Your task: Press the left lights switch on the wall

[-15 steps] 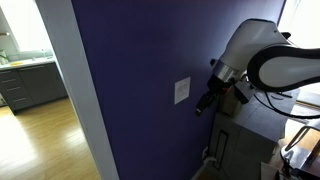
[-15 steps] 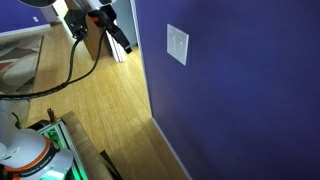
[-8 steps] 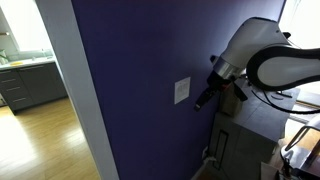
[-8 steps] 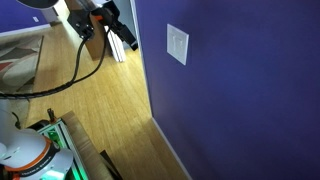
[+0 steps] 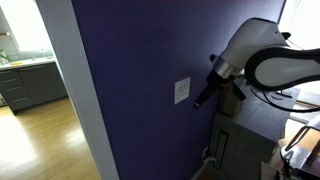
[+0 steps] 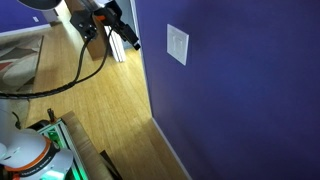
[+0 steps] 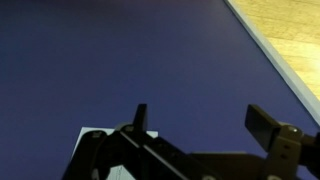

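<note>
The white switch plate (image 5: 182,91) sits on the dark blue-purple wall (image 5: 140,60), and it shows in both exterior views (image 6: 177,44). Its left and right rockers are too small to tell apart. My gripper (image 5: 201,101) hangs from the white arm, a short gap away from the plate, fingers pointing at the wall (image 6: 250,90). In the wrist view the two black fingertips (image 7: 205,118) stand wide apart with nothing between them, facing the wall. A white corner of the plate (image 7: 95,134) shows beside the left finger.
White vertical trim (image 5: 85,100) bounds the wall, with a kitchen and grey cabinets (image 5: 30,82) past it. A small pale fitting (image 5: 207,153) sits low on the wall. Dark furniture (image 5: 240,150) stands under the arm. A black cable (image 6: 60,80) hangs over the wood floor (image 6: 100,110).
My gripper has moved a little closer to the wall and the switch plate. Its fingers have stayed apart.
</note>
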### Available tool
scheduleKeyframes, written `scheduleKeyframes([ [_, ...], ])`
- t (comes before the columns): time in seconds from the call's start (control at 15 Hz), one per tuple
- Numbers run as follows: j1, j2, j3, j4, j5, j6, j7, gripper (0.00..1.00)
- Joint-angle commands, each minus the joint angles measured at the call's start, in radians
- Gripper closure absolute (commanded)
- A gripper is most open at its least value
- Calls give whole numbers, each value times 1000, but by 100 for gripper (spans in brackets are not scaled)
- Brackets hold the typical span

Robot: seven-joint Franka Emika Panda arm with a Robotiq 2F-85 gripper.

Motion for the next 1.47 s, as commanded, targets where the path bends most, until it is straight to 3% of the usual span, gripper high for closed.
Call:
scheduleKeyframes([
  [0.0, -37, 12, 15, -9, -60, 28, 28, 0],
  [0.67, -110, 79, 14, -18, -185, 196, 58, 0],
  [0.73, -110, 85, 13, -19, -184, 217, 55, 17],
  [0.8, -109, 91, 13, -19, -181, 236, 55, 26],
  [1.4, -124, 140, 23, -14, -188, 371, 62, 94],
])
